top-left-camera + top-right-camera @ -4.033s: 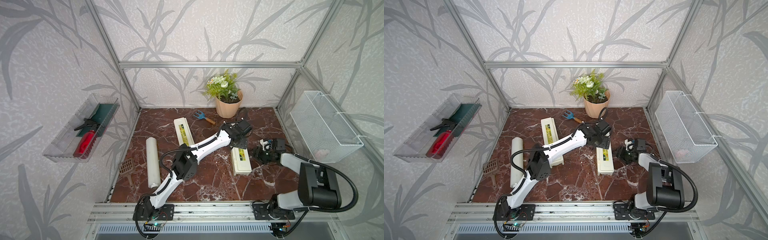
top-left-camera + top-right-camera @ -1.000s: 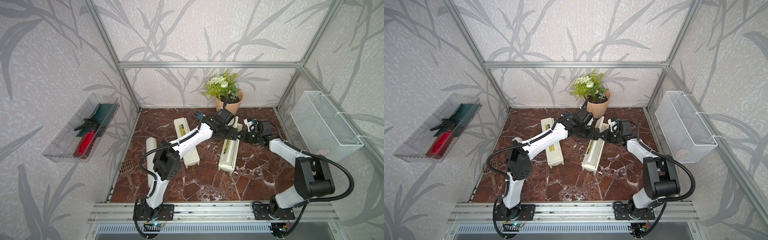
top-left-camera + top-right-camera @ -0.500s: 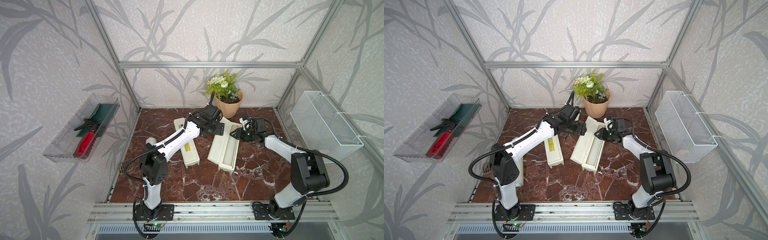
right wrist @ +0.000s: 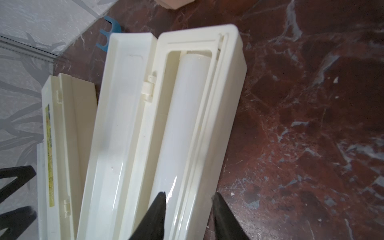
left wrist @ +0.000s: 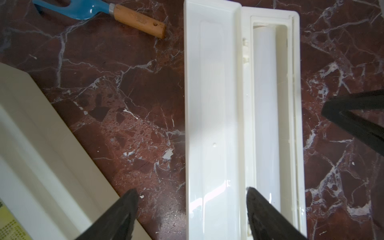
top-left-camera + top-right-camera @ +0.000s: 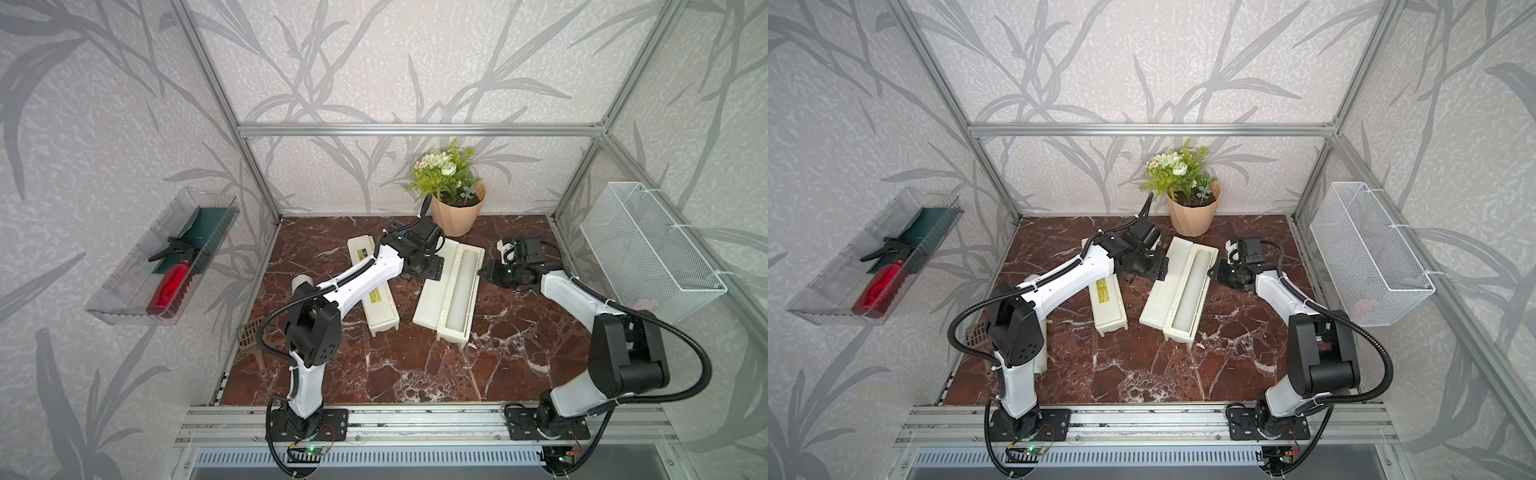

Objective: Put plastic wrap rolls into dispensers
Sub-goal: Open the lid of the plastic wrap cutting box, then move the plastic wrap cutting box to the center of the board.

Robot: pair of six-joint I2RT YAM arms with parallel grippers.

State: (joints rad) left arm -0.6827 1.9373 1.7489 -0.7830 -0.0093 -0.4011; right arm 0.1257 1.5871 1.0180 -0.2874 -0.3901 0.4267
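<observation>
An open dispenser [image 6: 468, 307] lies mid-floor, its lid [image 6: 432, 291] folded flat to its left. A plastic wrap roll [image 6: 459, 286] lies inside it [image 4: 187, 116]. My left gripper [image 5: 191, 191] hovers open over the lid's far end [image 6: 432, 270]. My right gripper [image 4: 188, 195] is open at the box's far right side [image 6: 484, 274]; one finger is over the roll, the other outside the front wall. A closed dispenser [image 6: 376, 295] with a yellow label lies to the left. A second roll [image 6: 300, 282] is mostly hidden behind the left arm.
A potted plant [image 6: 455, 212] stands at the back. A blue garden fork with a wooden handle [image 5: 137, 19] lies near the lid's far end. A wire basket [image 6: 648, 253] hangs on the right wall, a clear tray [image 6: 124, 291] with a red sprayer on the left. A brown scoop [image 6: 249, 332] lies front left.
The lid has swung from nearly shut to flat open. My left gripper has drawn back to the left of it. My right gripper's jaws have closed partway.
</observation>
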